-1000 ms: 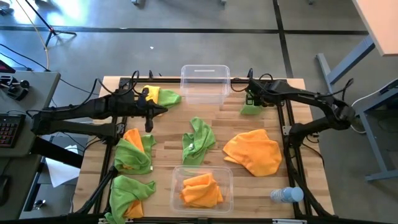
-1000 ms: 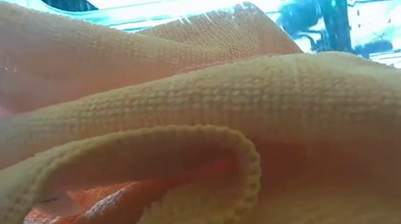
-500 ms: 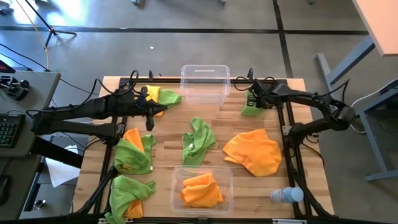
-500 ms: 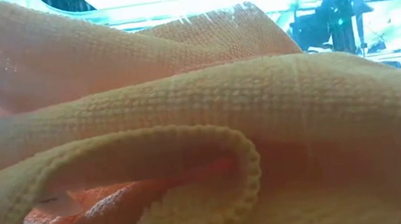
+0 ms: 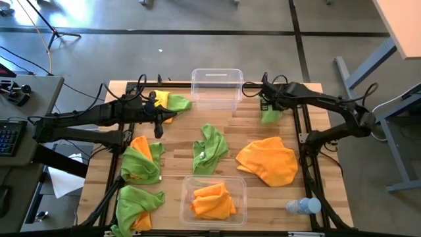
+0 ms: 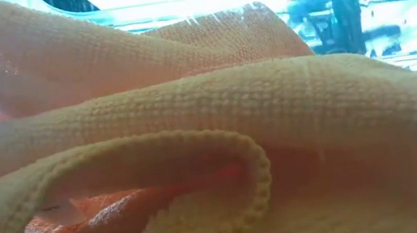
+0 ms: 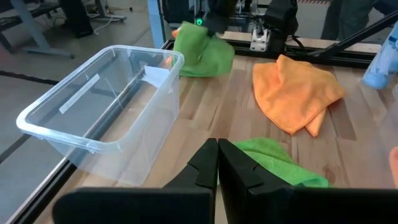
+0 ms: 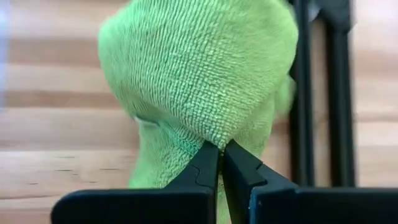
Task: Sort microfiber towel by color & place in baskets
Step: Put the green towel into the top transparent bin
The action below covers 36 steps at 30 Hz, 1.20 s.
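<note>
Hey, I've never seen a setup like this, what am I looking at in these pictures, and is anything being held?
Two dark robot arms work at a wooden table, sorting cloths by colour into clear bins. The overhead picture shows the whole table. The table-level picture is blocked by an orange cloth right against the lens. The other two pictures come from cameras on each arm's wrist.

On the table lie several green and orange cloths, a big orange towel, an empty bin at the far edge, a near bin with orange cloths in it, and a small bottle.

The right gripper is shut on a green towel near the far right corner. The left gripper is shut and holds nothing, hovering beside the empty bin.
</note>
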Motion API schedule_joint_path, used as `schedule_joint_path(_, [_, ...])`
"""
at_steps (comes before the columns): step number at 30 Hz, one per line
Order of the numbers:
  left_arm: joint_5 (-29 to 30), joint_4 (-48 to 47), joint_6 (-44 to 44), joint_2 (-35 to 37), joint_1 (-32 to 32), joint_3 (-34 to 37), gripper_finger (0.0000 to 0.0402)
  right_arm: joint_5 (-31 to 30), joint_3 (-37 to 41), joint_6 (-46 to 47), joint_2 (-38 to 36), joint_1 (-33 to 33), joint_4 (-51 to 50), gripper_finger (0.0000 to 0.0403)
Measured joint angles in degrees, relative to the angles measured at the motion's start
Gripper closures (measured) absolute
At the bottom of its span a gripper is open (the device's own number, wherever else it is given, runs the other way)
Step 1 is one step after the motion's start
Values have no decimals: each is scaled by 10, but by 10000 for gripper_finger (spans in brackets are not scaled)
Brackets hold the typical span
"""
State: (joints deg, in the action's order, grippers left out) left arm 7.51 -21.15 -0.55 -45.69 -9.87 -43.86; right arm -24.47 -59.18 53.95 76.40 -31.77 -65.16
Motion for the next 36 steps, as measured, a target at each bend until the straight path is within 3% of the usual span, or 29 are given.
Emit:
schedule_joint_path(9, [0,-1,-1,0,0,0,401,-96,-222,21,0,59,-157,401])
schedule_joint_path(13, [0,-5,-1,0,0,0,401,-103,-294,26,-1,76,-196,402])
schedule_joint_path(17, [0,-6,-2,0,0,0,401,-89,-320,28,-1,87,-210,402])
schedule_joint_path(22, [0,-6,-1,0,0,0,401,-67,-293,37,0,94,-209,402])
schedule_joint_path(28, [0,-6,-1,0,0,0,401,-66,-208,66,0,97,-192,389])
schedule_joint_path(36, [0,-6,-1,0,0,0,401,-27,-43,72,0,89,-53,371])
